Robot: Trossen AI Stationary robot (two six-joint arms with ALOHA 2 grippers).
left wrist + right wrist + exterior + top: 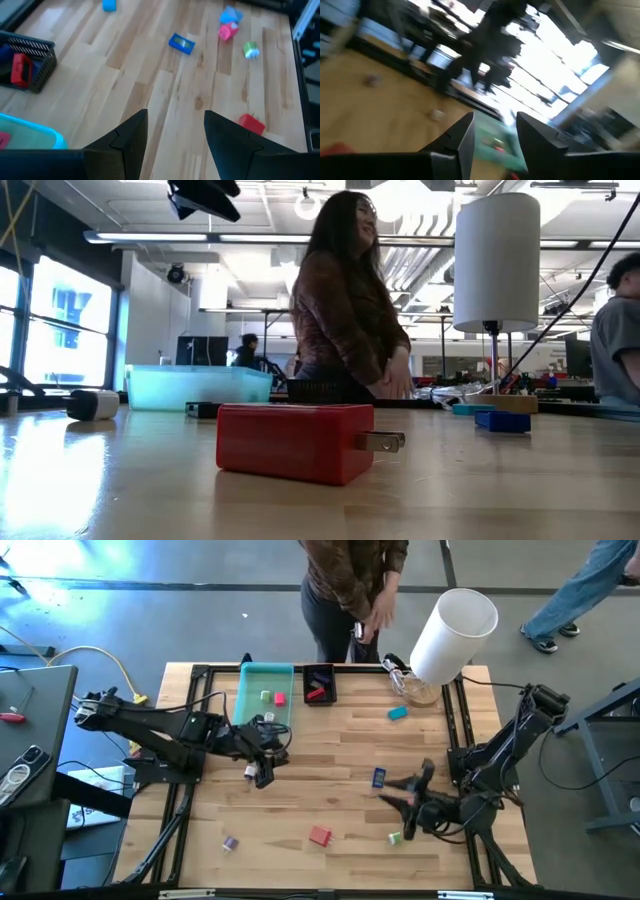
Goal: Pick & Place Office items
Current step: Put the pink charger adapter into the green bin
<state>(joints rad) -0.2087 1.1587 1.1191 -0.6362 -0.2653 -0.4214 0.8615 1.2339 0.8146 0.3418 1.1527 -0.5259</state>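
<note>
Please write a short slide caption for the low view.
Red plug-shaped block in front on the wooden table, teal tray behind.

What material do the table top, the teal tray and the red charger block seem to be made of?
Table top: apparently wood, light planks with visible grain. Teal tray: probably translucent plastic, with glowing walls. Red charger block: likely matte plastic, with metal-looking prongs.

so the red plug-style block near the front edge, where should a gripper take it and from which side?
Take the red block across its two long flat faces, coming straight down from above. It lies flat on the bare table, clear of other pieces. The low view shows metal prongs sticking out of one end, so keep the fingers on the body, away from that end.
</note>
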